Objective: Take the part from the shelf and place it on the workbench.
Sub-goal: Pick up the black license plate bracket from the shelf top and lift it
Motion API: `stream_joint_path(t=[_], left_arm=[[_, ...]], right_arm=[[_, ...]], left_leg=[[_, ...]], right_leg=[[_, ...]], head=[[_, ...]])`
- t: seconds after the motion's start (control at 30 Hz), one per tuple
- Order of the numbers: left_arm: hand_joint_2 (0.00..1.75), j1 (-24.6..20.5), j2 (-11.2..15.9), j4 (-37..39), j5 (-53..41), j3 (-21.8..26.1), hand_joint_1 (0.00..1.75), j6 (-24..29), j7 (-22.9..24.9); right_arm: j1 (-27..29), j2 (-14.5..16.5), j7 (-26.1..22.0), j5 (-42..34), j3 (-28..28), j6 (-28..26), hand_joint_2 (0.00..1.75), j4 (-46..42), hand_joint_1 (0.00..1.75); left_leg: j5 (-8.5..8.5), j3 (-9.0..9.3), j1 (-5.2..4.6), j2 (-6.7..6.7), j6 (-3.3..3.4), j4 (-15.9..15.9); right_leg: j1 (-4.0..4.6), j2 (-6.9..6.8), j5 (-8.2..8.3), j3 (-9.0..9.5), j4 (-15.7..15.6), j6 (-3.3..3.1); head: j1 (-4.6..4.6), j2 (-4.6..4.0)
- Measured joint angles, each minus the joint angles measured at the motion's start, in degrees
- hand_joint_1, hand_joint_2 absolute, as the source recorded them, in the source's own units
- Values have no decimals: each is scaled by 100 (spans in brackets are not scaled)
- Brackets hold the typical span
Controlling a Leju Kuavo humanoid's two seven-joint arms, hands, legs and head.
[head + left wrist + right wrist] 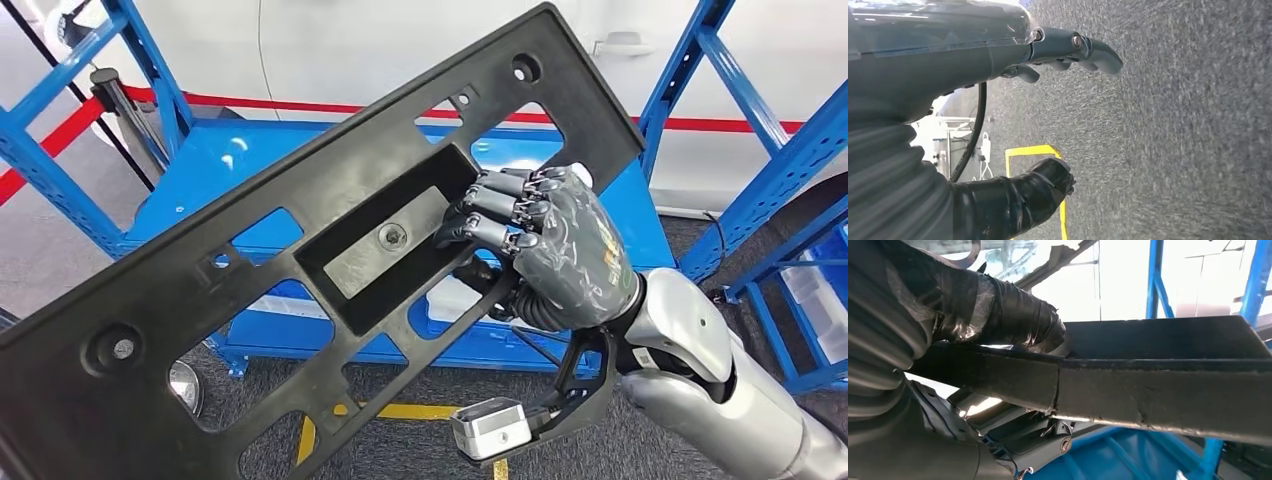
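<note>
The right hand [560, 250] has its fingers [495, 205] clamped on the black plastic mounting panel [300, 270], held in the air, clear of the blue shelf [300, 150] behind. Its long axis runs diagonally, near-left to far-right. Judged step: carrying; next, turning toward the worktop. The left hand [1048, 55] hangs with fingers apart, holding nothing.

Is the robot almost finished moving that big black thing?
About halfway. Done: the black part is off the blue shelf and up in the air, tilted. In hand: the right hand grips it at the sunken middle. The left hand holds nothing, hanging over grey carpet. Left: carrying it to the workbench and setting it down.
</note>
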Motion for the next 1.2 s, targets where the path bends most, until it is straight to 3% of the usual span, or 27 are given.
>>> stream_joint_path(t=[0.03,0.1,0.13,0.17,0.2,0.27,0.33,0.4,0.47,0.5,0.57,0.63,0.67,0.7,0.73,0.77,0.8,0.87,0.9,0.97,1.0,1.03,1.13,1.17,1.2], left_arm=[[175,-4,0,4,1,-13,0,-7,-1],[175,-5,-4,9,11,-38,0,-16,-1],[175,-1,-6,11,21,-45,0,-18,0],[175,2,-8,13,34,-51,0,-19,3],[175,3,-8,14,49,-55,0,-19,8],[175,3,-9,19,73,-63,0,-19,17],[175,9,-14,30,92,-67,0,-16,34],[175,19,-21,40,104,-70,0,5,75],[175,29,-28,50,122,-73,0,41,115],[175,33,-34,55,135,-74,0,55,131],[175,38,-43,62,157,-75,0,71,154],[175,47,-51,64,168,-76,0,79,177],[175,50,-55,66,176,-77,0,85,193],[175,53,-58,66,187,-78,0,92,208],[175,58,-60,67,196,-78,0,101,225],[175,61,-61,67,202,-79,0,110,236],[175,63,-61,67,205,-79,0,118,245],[175,64,-60,68,207,-82,0,128,258],[175,62,-60,70,207,-86,0,131,262],[175,59,-62,77,210,-102,0,137,270],[175,50,-63,79,213,-111,0,139,275],[175,44,-63,82,217,-121,0,143,278],[175,46,-63,85,225,-156,0,151,281],[175,52,-64,85,226,-169,0,152,281],[175,54,-64,86,227,-181,0,152,281]], right_arm=[[2,-3,-13,-17,0,-19,175,3,175],[2,-10,-13,11,3,-29,175,11,175],[1,-14,16,48,13,-19,175,14,175],[0,-18,67,90,31,0,175,20,175],[-1,-21,126,119,55,20,175,26,175],[-12,-22,230,143,98,57,175,34,175],[-38,-20,375,154,129,127,175,37,175],[-68,-15,622,181,158,266,175,60,175],[-82,4,907,248,182,403,175,132,175],[-66,15,1028,322,191,431,175,189,175],[93,12,1128,564,190,317,175,338,175],[468,-78,973,820,152,-84,175,543,175],[697,-153,876,913,116,-333,175,659,175],[918,-231,802,960,72,-536,175,758,175],[1101,-304,764,981,12,-676,175,836,175],[1241,-365,750,987,-62,-747,175,892,175],[1342,-413,746,987,-139,-776,175,933,175],[1463,-479,763,985,-278,-753,175,979,175],[1502,-500,773,985,-322,-730,175,991,175],[1589,-536,799,988,-381,-694,175,1005,175],[1644,-563,806,994,-411,-688,175,1011,175],[1712,-598,809,1005,-450,-690,175,1015,175],[1927,-709,758,1078,-596,-713,175,1025,175],[1998,-737,729,1110,-644,-724,175,1027,175],[2065,-763,701,1142,-689,-733,175,1028,175]], left_leg=[[90,-73,16,20,46,-21],[243,-261,9,42,98,-10],[315,-365,7,45,96,4],[383,-473,5,48,92,24],[446,-582,5,49,85,52],[551,-796,7,46,59,139],[631,-938,-8,34,9,224],[724,-983,-18,27,-55,243],[792,-1018,-9,18,-123,223],[697,-1063,-1,10,-155,272],[181,-1206,21,0,-208,668],[-352,-1350,32,0,-251,1393],[-426,-1365,37,1,-266,1697],[-365,-1309,45,1,-279,1859],[-209,-1160,54,1,-285,1815],[-55,-913,65,-1,-285,1568],[-8,-593,70,-10,-276,1164],[-118,-79,53,-36,-228,386],[-188,30,35,-46,-201,179],[-113,-11,28,-40,-128,97],[-49,-45,36,-29,-80,73],[29,-102,47,-17,-24,55],[228,-330,33,5,72,65],[284,-423,21,8,77,85],[337,-522,10,11,77,113]], right_leg=[[1,12,-251,-65,185,19],[-10,25,-868,-202,837,44],[-10,25,-1031,-237,1180,58],[-11,25,-1040,-218,1419,68],[-13,24,-920,-121,1494,73],[-18,24,-631,363,1071,58],[4,25,-723,967,270,18],[38,31,-877,1197,-148,-27],[25,24,-775,1105,-193,-101],[13,14,-703,1040,-205,-152],[-5,-11,-550,886,-228,-229],[-2,-34,-409,714,-218,-246],[-2,-49,-344,623,-202,-239],[-3,-61,-282,525,-180,-229],[-7,-68,-226,418,-151,-215],[-11,-68,-173,318,-117,-196],[-11,-61,-127,228,-80,-169],[-9,-43,-27,123,-38,-101],[-9,-36,31,102,-48,-63],[-17,-24,130,85,-94,13],[-23,-12,74,55,-72,43],[-26,-1,-100,4,40,65],[-31,15,-942,-202,923,93],[-29,16,-1051,-221,1229,99],[-27,16,-1018,-175,1407,99]], head=[[5,0],[13,0],[12,0],[13,0],[13,0],[12,0],[8,0],[11,0],[17,0],[14,0],[8,0],[3,0],[4,0],[3,0],[3,0],[3,0],[2,0],[5,0],[8,0],[12,0],[13,0],[14,0],[18,0],[18,0],[17,0]])
